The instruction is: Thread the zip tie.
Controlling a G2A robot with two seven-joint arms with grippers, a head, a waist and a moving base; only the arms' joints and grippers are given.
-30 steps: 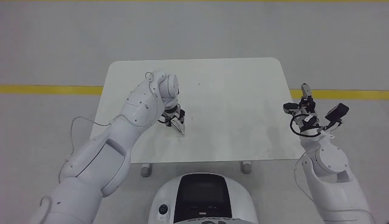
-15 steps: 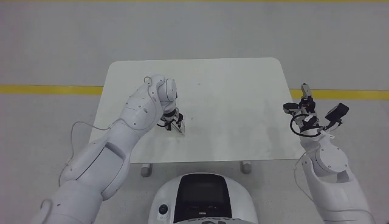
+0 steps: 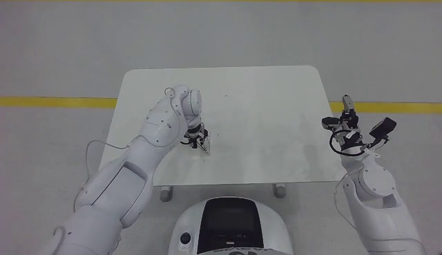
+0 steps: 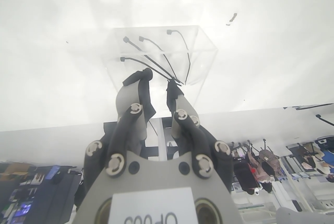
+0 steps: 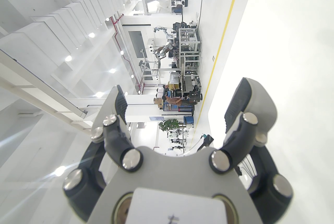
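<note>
The left gripper (image 4: pixel 157 79) is held at one corner of a clear box (image 4: pixel 207 38) that stands on the table (image 3: pixel 276 110). Its fingers are parted by a narrow gap, and nothing is seen pinched between them. Four black zip ties (image 4: pixel 156 69) are fanned out inside the box, with their tails bunched at that same corner, right by one fingertip (image 4: pixel 172 88).

Because the tails are gathered so tightly, two or more ties could be caught in a single closing. The box looks light, so it could be pushed along or tipped if a finger is pressed against its wall. A thin tail could also be lost from the soft pads on lifting.

The right gripper (image 5: pixel 181 88) is kept well apart from the box, spread wide and empty, so the box is not steadied.
</note>
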